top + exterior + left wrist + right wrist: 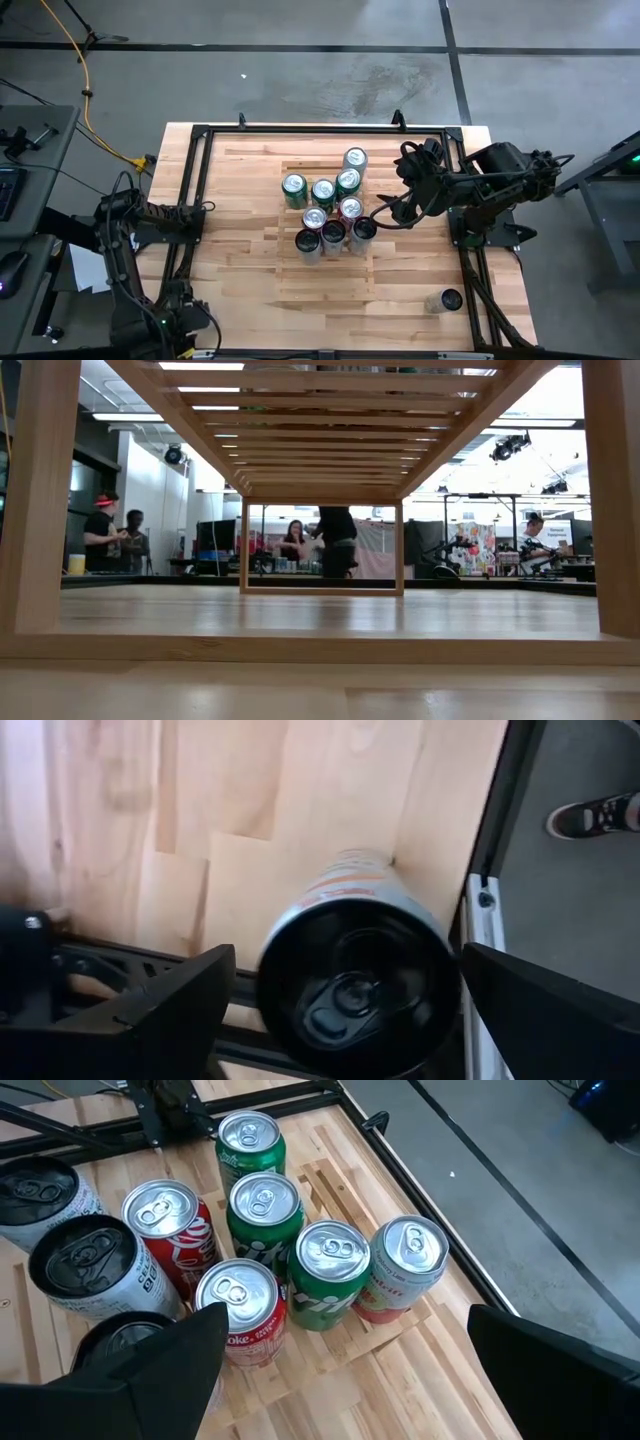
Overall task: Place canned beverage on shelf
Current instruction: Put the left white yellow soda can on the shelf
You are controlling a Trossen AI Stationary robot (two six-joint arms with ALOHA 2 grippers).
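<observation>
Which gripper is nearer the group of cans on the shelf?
Right. The right gripper hovers just beside the group of cans, on its right; the left gripper sits at the table's left edge, well apart.

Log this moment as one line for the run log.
right gripper open, by cans on shelf | left gripper open, table's left side | lone can apart on tabletop

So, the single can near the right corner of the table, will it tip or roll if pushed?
The single can seems upright and slim, so a high push would probably tip it. Being round, it may then roll, possibly off the nearby table edge.
</observation>
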